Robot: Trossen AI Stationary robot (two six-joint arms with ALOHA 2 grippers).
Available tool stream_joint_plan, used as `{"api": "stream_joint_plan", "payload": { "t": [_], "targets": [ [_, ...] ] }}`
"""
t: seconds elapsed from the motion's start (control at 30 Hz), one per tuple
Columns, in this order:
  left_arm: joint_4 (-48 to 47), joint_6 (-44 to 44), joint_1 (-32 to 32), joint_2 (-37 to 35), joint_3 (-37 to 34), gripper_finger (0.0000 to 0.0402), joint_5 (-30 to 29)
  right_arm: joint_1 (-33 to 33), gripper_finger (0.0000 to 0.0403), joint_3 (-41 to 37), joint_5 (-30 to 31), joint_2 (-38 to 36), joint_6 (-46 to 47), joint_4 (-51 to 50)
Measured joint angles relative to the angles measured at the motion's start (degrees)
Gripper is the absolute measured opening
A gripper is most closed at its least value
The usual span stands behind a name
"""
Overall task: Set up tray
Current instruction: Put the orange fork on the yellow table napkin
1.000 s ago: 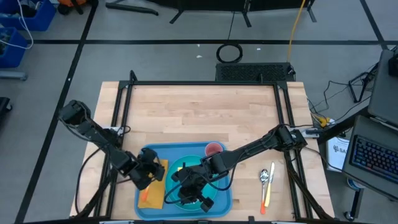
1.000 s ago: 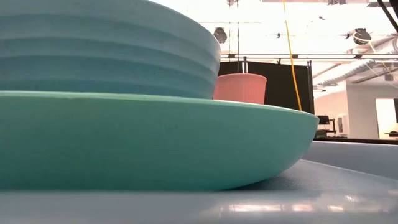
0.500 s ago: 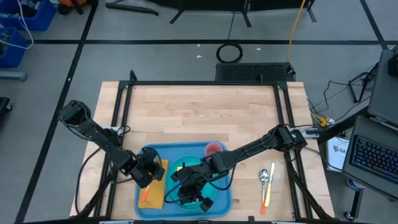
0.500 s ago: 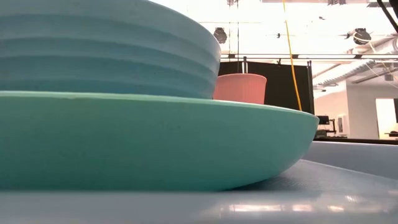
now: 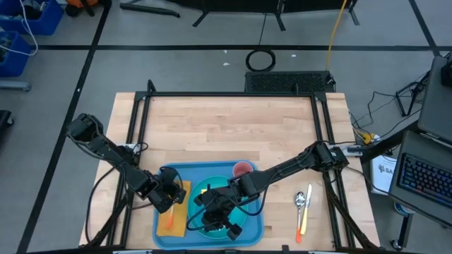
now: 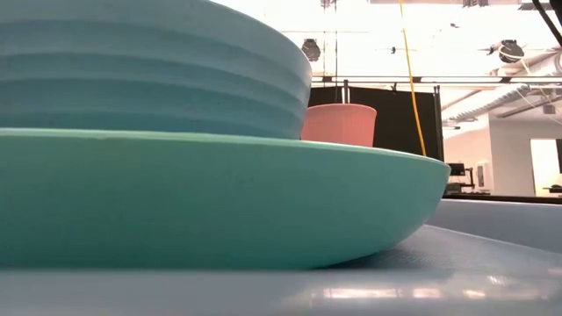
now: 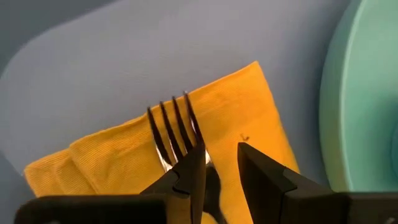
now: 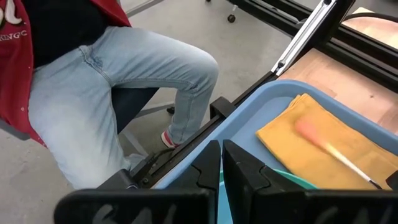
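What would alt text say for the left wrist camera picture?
A metal fork lies on a folded yellow-orange napkin on the blue tray, with the left gripper open just above the fork. A teal plate edges in beside the napkin.

Legible text is scarce. In the right wrist view, a person's red garment carries pale lettering, cut off at the picture's edge; the part that reads is "NGC", with a fragment of a larger character above it. In the high view, a white sheet beside the bench on the right shows dark letters, apparently "SA", the rest hidden. Nothing else can be read.
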Motion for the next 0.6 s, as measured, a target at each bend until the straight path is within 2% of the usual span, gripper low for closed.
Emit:
{"api": "stream_joint_plan", "payload": {
  "t": [0.4, 0.6],
  "targets": [
    [0.64, -0.94, -1.98, 0.00, 0.00, 0.0099, -0.76, 0.00, 0.0008, 0.00, 0.00, 0.00, -0.02, -0.02],
    [7.66, 0.84, -3.77, 0.00, -0.01, 0.0099, -4.19, 0.00, 0.0008, 0.00, 0.00, 0.00, -0.02, 0.00]
  ]
}}
